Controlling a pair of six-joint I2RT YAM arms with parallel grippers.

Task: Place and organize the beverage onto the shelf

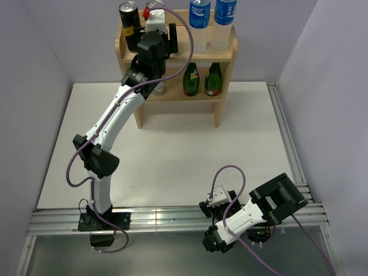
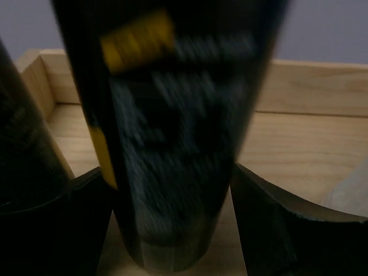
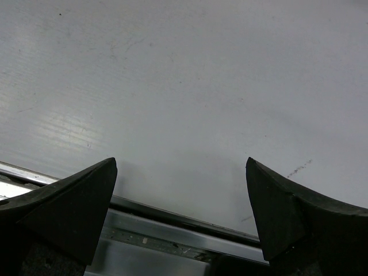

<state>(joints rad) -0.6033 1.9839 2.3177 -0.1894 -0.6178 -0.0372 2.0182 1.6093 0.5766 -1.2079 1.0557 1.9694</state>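
Observation:
The wooden shelf [image 1: 225, 56] stands at the far edge of the table. Two water bottles [image 1: 199, 23] stand on its top at the right, and two green bottles [image 1: 191, 79] stand on the lower tier. One dark can [image 1: 129, 17] stands at the top left. My left gripper [image 1: 155, 23] is over the shelf top beside it, open around the second dark can [image 1: 154, 7]. In the left wrist view this can [image 2: 172, 115] fills the space between my fingers [image 2: 69, 230], its base at the wooden top [image 2: 299, 144]. My right gripper [image 1: 214, 204] is open and empty.
The raised rim [image 2: 316, 86] of the shelf top runs behind the released can, and the other can [image 2: 23, 144] is close on its left. My right gripper [image 3: 181, 167] hangs low over the white table's near edge and metal rail [image 3: 172, 230].

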